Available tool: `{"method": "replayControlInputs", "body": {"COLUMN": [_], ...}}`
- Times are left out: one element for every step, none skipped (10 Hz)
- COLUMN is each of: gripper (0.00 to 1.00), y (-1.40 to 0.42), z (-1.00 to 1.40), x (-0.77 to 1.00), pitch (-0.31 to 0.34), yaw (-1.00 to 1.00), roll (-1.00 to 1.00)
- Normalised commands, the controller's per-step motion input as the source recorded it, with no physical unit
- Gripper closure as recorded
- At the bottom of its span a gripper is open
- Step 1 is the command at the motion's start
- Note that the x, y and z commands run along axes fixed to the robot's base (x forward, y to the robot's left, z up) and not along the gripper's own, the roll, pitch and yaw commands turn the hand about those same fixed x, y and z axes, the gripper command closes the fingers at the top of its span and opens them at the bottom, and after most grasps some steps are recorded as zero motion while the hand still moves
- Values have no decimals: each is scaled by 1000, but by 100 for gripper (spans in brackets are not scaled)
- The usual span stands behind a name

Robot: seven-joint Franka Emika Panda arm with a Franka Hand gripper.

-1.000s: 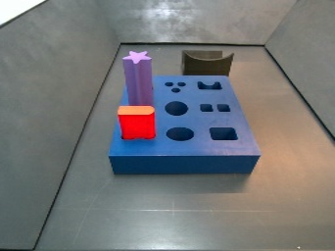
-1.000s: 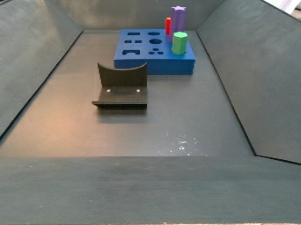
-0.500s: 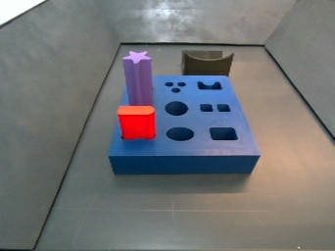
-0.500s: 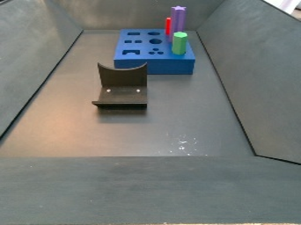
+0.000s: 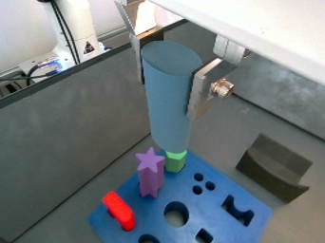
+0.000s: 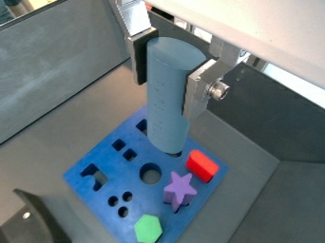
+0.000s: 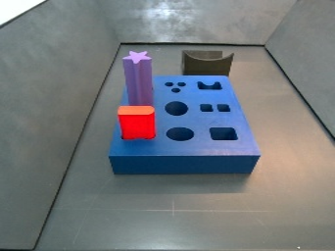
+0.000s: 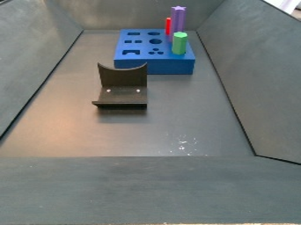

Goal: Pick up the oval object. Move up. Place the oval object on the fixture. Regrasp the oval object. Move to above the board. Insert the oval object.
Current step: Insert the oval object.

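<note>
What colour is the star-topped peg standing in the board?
Purple. The star-topped peg shows best in a side view, standing at the blue board's edge.

One board [image 7: 197, 123], one fixture [image 8: 120, 86], four pegs (one held in the gripper [image 6: 172, 71]).

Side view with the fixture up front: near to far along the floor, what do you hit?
Fixture → blue board → green peg → purple star peg. End effector absent here; in a wrist view it grips the oval object.

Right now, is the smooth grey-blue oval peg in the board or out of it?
Out. The grey-blue oval peg hangs between the gripper's fingers above the blue holed board.
</note>
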Motion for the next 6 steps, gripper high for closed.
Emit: {"method": "replayControlInputs", "body": {"gripper": [100,100,100,100,100,100], "y": [23,-509,-740,-783,-640,-531], "z": [0,-414,-706,-923,-1000,-1000], "x": [0,329,589,511,657,714], "pitch": [0,0,0,-40,-60,-60], "yaw": [0,29,0,0,0,-14], "roll": [0,0,-34,0,0,0]}}
